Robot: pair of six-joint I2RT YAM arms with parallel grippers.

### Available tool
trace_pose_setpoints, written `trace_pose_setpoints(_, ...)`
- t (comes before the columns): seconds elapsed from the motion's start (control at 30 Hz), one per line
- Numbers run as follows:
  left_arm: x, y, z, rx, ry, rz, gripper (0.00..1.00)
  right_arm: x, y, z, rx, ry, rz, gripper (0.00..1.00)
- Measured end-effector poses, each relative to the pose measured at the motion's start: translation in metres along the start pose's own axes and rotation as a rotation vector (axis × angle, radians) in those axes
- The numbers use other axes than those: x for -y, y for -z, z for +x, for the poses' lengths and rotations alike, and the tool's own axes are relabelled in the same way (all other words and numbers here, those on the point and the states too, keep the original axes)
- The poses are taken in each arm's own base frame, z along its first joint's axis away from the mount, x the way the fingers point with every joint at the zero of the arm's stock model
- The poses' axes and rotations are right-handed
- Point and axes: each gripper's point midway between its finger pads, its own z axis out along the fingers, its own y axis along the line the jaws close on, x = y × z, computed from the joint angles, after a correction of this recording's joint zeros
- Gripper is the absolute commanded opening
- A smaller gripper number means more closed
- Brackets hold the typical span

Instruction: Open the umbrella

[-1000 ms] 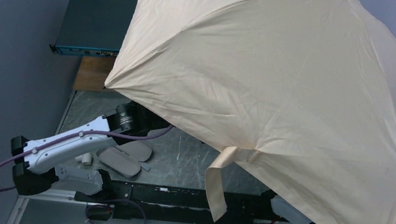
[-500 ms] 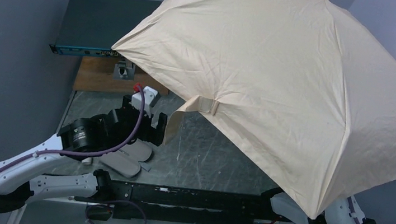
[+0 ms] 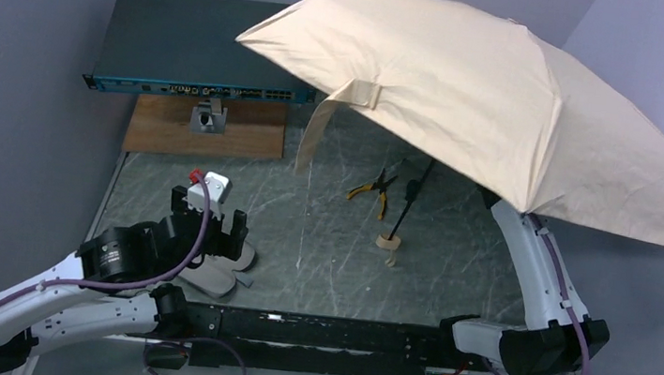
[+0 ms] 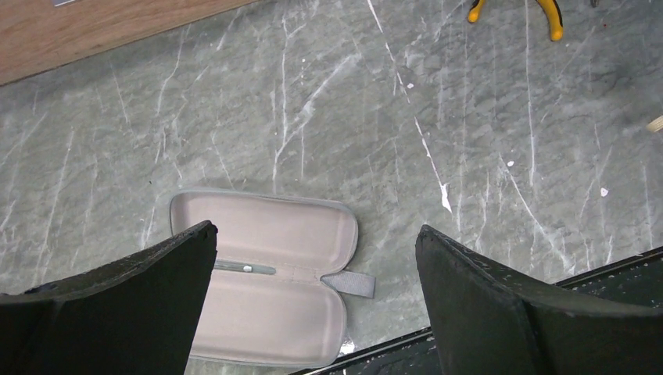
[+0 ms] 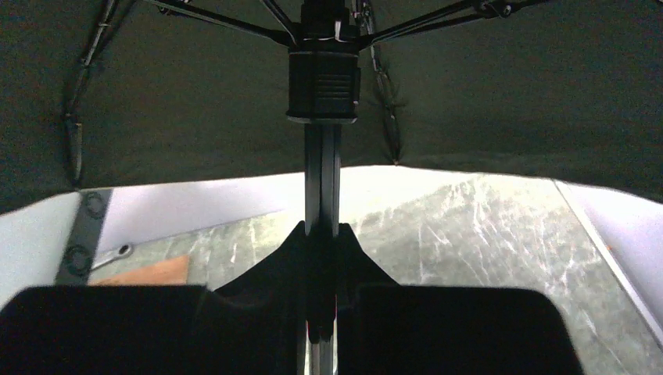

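At the upper right, the spread umbrella [image 3: 508, 104] is being held clear of the surface [image 3: 322, 243], its shaft [image 5: 322, 172] being pinched tight by the right claw [image 5: 320, 266]. The left claw [image 4: 317, 234] is being held wide and empty over the case [image 4: 266, 223].

Table [image 3: 332, 235]: grey marbled top, white scratches. Walls [image 3: 12, 66]: plain blue-grey, left, back and right, evenly lit. Board [image 3: 161, 126]: brown wood, flat at the table's far left, small metal bracket [image 3: 209, 119] on it. Box [image 3: 185, 39]: dark, flat, ports along its front, behind the board.
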Motion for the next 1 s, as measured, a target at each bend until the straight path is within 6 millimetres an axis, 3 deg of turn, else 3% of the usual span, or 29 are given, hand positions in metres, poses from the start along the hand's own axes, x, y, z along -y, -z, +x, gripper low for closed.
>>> trace_pose_setpoints(0.17, -0.008, 0.007, 0.007, 0.032, 0.035, 0.021, 1.0, 0.03, -0.015, 0.018, -0.062, -0.046, 0.061, 0.0)
trace_pose_setpoints(0.3, -0.012, 0.014, 0.004, 0.065, 0.066, 0.041, 0.99, 0.041, -0.024, 0.03, -0.101, -0.073, 0.073, 0.0)
trace_pose_setpoints(0.57, -0.02, 0.023, 0.007, 0.084, 0.092, 0.06, 0.99, 0.034, -0.032, 0.049, -0.184, -0.128, -0.029, 0.0)
trace_pose_setpoints(1.0, -0.015, 0.021, 0.01, 0.063, 0.065, 0.074, 0.99, 0.028, -0.05, 0.014, -0.133, -0.418, -0.271, 0.0)
